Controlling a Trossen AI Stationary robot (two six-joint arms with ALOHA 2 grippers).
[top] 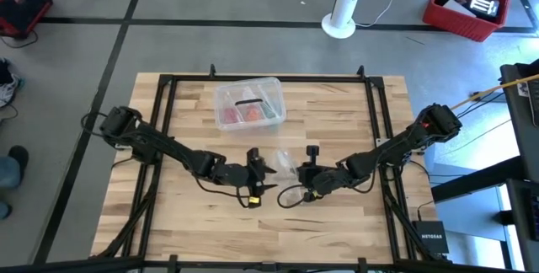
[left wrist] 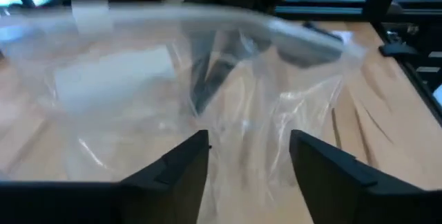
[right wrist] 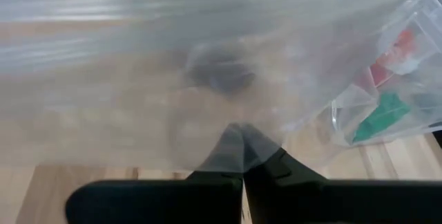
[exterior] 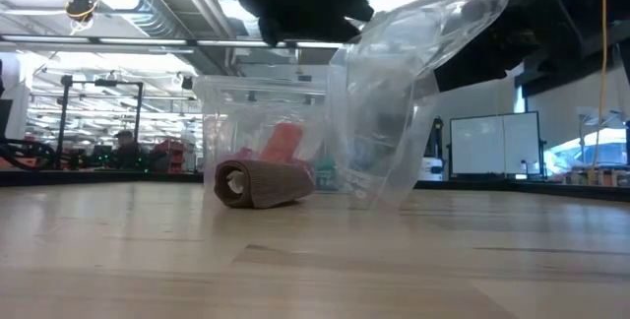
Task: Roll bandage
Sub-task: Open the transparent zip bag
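The wooden table (top: pixel 168 214) is carrying a clear box (top: pixel 249 104) near its far edge. The right gripper (right wrist: pixel 243 156) is pinching a clear plastic bag (exterior: pixel 413 83) aloft; the left gripper (left wrist: pixel 248 156) is gaping, empty. The bandage (exterior: pixel 262 182), already rolled, is lying mid-table: soft, light, best grasped across its sides.

Even indoor light, with blur in the close views

From above, the table (top: pixel 253 222) is evenly lit with only faint shadows under the arms. At table height, ceiling lamps glare white behind the clear plastic bag (exterior: pixel 413 93), the arms overhead are dark silhouettes, and the near tabletop is soft. Both wrist views are hazy: the bag smears across them, and the left gripper's fingers (left wrist: pixel 183 165) are dark and out of focus.
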